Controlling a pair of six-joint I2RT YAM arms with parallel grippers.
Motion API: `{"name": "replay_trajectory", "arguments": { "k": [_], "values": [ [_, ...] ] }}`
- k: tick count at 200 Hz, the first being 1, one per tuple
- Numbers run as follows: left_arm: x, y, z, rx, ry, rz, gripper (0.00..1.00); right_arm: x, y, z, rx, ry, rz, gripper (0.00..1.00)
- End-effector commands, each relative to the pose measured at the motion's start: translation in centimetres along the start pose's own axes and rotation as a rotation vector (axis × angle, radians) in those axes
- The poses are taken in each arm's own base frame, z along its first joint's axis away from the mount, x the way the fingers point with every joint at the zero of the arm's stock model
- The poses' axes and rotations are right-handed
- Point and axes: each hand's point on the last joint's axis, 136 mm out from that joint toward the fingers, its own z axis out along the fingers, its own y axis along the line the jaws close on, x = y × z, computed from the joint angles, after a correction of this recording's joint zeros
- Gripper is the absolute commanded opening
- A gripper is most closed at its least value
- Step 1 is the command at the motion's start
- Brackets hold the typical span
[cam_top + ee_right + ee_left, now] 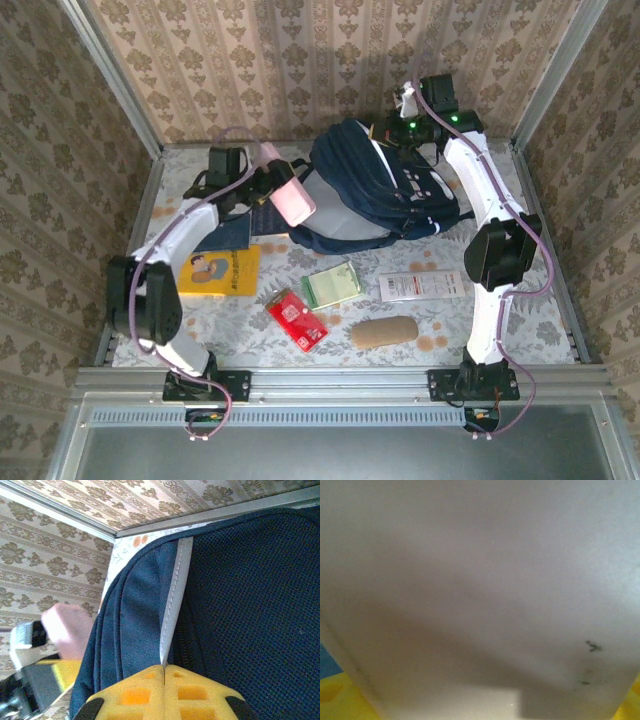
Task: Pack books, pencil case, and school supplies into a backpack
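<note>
The navy backpack [385, 190] lies at the back centre, and its fabric and white stripe [175, 595] also show in the right wrist view. My right gripper [402, 128] [164, 672] is shut on the end of that white stripe and holds the backpack's edge up. My left gripper [278, 188] is closed across a pink flat box [294, 204] [480, 590], held in the air just left of the backpack. Under the left arm lie a navy book [236, 232] and an orange-yellow book [219, 271]. A tan oblong pouch [385, 332], seemingly the pencil case, lies near the front.
A red packet [297, 320], a pale green pad [332, 285] and a white packet with red print [422, 287] lie in front of the backpack. Patterned walls and metal rails enclose the floral table [540, 300].
</note>
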Motion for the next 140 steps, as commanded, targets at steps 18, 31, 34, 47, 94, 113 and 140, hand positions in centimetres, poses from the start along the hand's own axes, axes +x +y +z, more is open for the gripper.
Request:
{"name": "replay_trajectory", "arguments": {
  "k": [18,31,34,47,94,113,140],
  "values": [
    [-1.8,-5.7,3.8,0.165,-0.033,-0.038,0.70,-3.3,6.1,-3.7,-0.234,-0.103,-0.014,0.00],
    [-1.3,-6.2,5.4,0.179,-0.018,-0.083,0.71,-3.8,6.2,-3.9,-0.265,-0.111,0.014,0.00],
    [-1.2,-6.4,5.7,0.185,-0.015,-0.092,0.71,-4.0,6.3,-4.0,-0.273,-0.116,0.019,0.00],
    [-0.4,-7.3,7.3,0.215,-0.003,-0.137,0.73,-4.4,6.3,-4.2,-0.283,-0.125,0.025,0.00],
    [2.1,-13.1,11.8,0.339,0.016,-0.222,1.00,-5.1,6.0,-3.7,-0.322,-0.127,0.057,0.00],
    [2.8,-14.8,12.5,0.365,0.049,-0.203,1.00,-5.3,5.8,-3.6,-0.325,-0.130,0.064,0.00],
    [2.9,-15.0,11.8,0.367,0.053,-0.204,1.00,-5.6,5.5,-4.0,-0.326,-0.137,0.068,0.00]
  ]
}}
